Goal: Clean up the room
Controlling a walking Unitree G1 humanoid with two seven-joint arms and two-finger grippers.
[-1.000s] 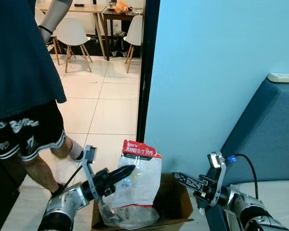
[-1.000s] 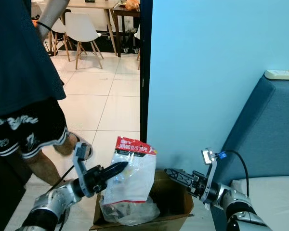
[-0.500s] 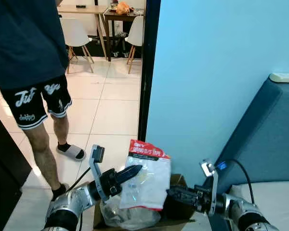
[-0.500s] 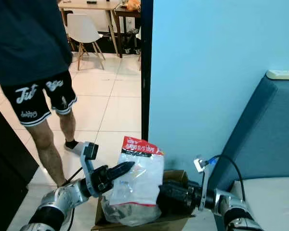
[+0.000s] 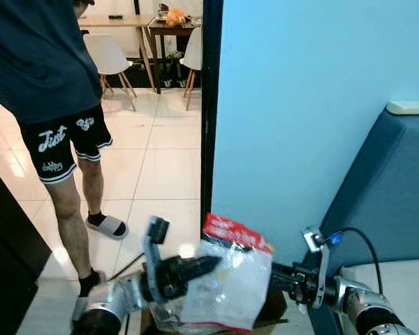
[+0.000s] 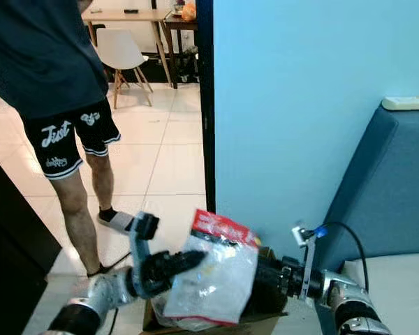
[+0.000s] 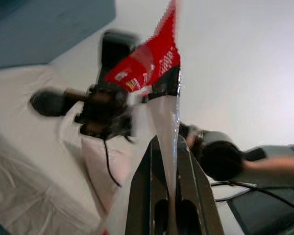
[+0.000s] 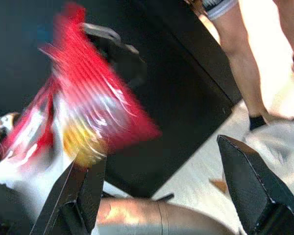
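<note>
Roughly mid-cleanup, judging by the scene: clear plastic bag with a red header card (image 5: 234, 279) pinched in the left gripper (image 7: 169, 161), tilted above the open brown cardboard box (image 6: 265, 322) on the floor, not dropped in yet. Right gripper (image 8: 157, 176) spread wide just beside the bag, holding nothing. Crumpled clear plastic (image 5: 164, 317) already in the box. Blue wall (image 5: 300, 105) and blue sofa (image 5: 398, 202) close by; person in dark shorts (image 5: 63, 132) standing near on the tiles.

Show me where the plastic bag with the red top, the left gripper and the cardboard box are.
plastic bag (image 5: 230, 293), left eye view, clear middle part.
left gripper (image 5: 211, 263), left eye view, fingertips on the bag.
cardboard box (image 6: 265, 323), right eye view, front wall.
</note>
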